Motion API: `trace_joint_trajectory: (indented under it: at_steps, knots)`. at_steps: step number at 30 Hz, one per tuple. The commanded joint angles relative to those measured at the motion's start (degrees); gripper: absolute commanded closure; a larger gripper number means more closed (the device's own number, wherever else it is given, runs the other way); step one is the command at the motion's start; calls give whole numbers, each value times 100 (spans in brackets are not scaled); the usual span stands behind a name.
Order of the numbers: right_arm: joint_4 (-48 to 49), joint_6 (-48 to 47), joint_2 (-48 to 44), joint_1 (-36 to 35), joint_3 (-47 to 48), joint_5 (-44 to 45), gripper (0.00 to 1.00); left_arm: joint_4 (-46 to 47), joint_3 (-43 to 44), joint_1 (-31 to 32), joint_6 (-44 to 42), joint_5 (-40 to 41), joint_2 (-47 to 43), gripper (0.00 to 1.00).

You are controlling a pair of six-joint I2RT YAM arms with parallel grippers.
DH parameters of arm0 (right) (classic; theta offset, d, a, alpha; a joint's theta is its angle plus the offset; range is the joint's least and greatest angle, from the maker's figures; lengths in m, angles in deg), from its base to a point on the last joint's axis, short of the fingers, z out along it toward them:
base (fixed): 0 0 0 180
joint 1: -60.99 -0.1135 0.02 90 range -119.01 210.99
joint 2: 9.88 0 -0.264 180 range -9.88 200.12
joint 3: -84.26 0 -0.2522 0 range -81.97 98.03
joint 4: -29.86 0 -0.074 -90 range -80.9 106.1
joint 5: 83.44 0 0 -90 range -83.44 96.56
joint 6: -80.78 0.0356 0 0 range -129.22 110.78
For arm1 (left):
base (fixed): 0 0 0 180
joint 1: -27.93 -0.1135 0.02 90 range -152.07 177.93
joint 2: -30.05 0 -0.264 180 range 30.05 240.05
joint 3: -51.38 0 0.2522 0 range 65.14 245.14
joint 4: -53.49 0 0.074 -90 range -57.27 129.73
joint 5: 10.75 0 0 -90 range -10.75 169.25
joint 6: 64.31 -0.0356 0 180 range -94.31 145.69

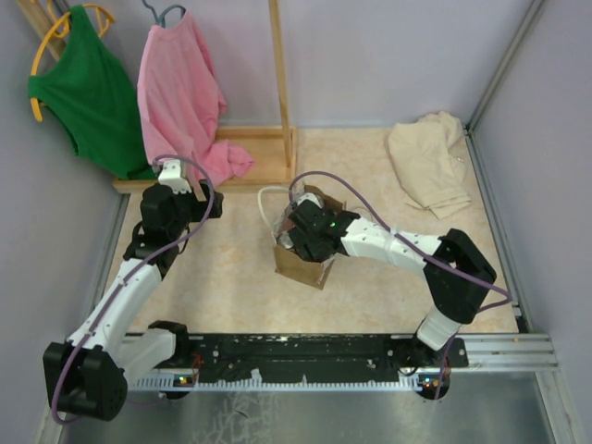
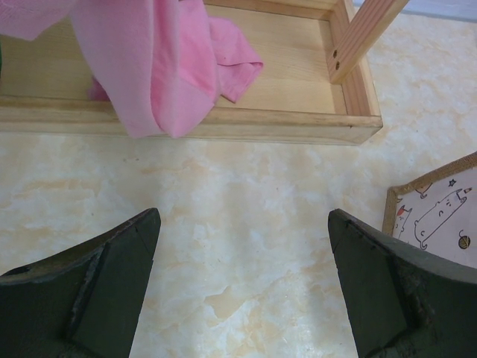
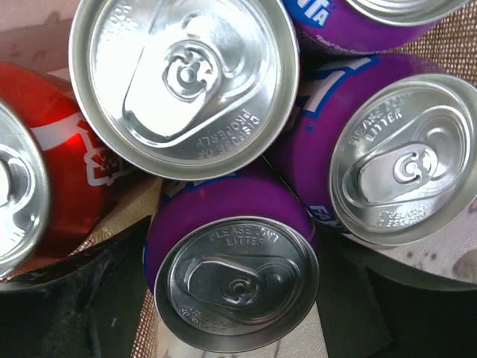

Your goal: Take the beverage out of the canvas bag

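Observation:
The tan canvas bag [image 1: 301, 266] stands upright mid-table, white handles [image 1: 266, 205] flopped to the left. My right gripper [image 1: 294, 237] reaches down into its mouth. Inside are several cans standing on end. A purple beverage can [image 3: 235, 276] sits between my right gripper's [image 3: 235, 306] two dark fingers [image 3: 71, 302], which stand apart on either side of it. Whether they touch it I cannot tell. Beside it are another purple can [image 3: 402, 164], a silver-topped can [image 3: 186, 74] and a red can [image 3: 71, 168]. My left gripper [image 2: 244, 257] hangs open over bare table, left of the bag [image 2: 440, 205].
A wooden rack base [image 2: 223, 127] with an upright post [image 1: 279, 74] stands behind the left gripper. A pink garment [image 1: 180, 92] and a green one [image 1: 83, 92] hang there. Cream cloth [image 1: 427, 162] lies crumpled at the back right. A black rail [image 1: 305, 356] runs along the near edge.

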Motion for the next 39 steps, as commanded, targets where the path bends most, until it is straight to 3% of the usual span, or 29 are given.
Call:
trace_joint_trajectory:
  at_steps: [1, 3, 7, 20, 29, 39]
  knots:
    - [165, 128, 37, -53, 165, 56, 29, 30, 0, 20, 64, -123, 36, 0]
    - [226, 137, 5, -54, 178, 84, 57, 30, 0, 20, 77, -136, 51, 0]
    - [263, 135, -56, -53, 249, 144, 100, 28, -14, 21, 97, -164, 58, 0]
    - [150, -82, -911, -53, 375, 113, 100, 34, 33, 20, 97, -198, 83, 0]
    - [-437, -285, -1014, -54, 972, 247, 100, 39, 17, 20, 140, -260, 114, 0]
    - [-228, -366, -1195, -58, 952, 257, 100, 39, 9, 20, 149, -273, 144, 0]
